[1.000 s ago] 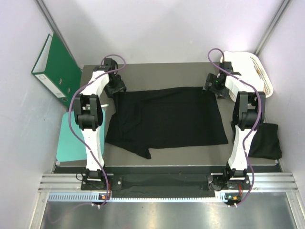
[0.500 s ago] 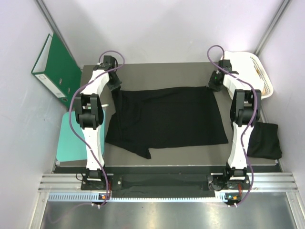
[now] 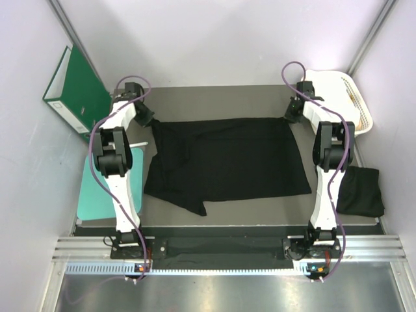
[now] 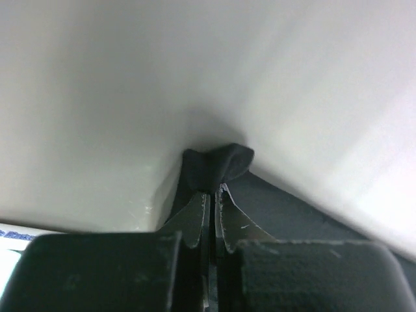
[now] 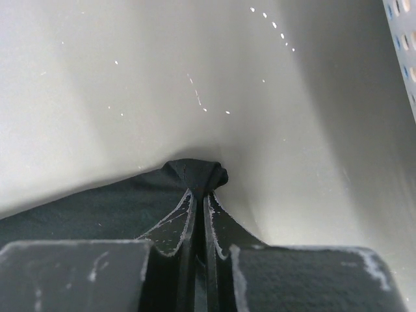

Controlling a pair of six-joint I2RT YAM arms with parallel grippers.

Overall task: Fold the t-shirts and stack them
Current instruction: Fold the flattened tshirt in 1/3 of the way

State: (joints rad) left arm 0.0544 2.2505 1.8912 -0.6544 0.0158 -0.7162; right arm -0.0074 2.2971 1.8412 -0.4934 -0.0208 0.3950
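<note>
The shirt (image 3: 227, 159) lies spread over the middle of the surface (image 3: 214, 97). Its left side is rumpled and doubled over, with a flap trailing toward the near edge. A second shirt (image 3: 361, 192), apparently already folded, sits at the right edge beside the right arm.

The left claw (image 4: 209, 195) is clenched on a pinch of black cloth at the far left corner, and the right claw (image 5: 198, 194) is clenched on the far right corner.

The cloth looks light, soft and floppy, so it should sag and drag rather than hold a shape. The two far corners seem the right hold because they keep that hem taut, though so thin a pinch could slip.

The top view gives the whole layout but hides the fingertips under the wrists. Each wrist view shows the nub of cloth bulging past the closed tips and little else. Only the right one catches the basket (image 5: 406, 52) wall.
</note>
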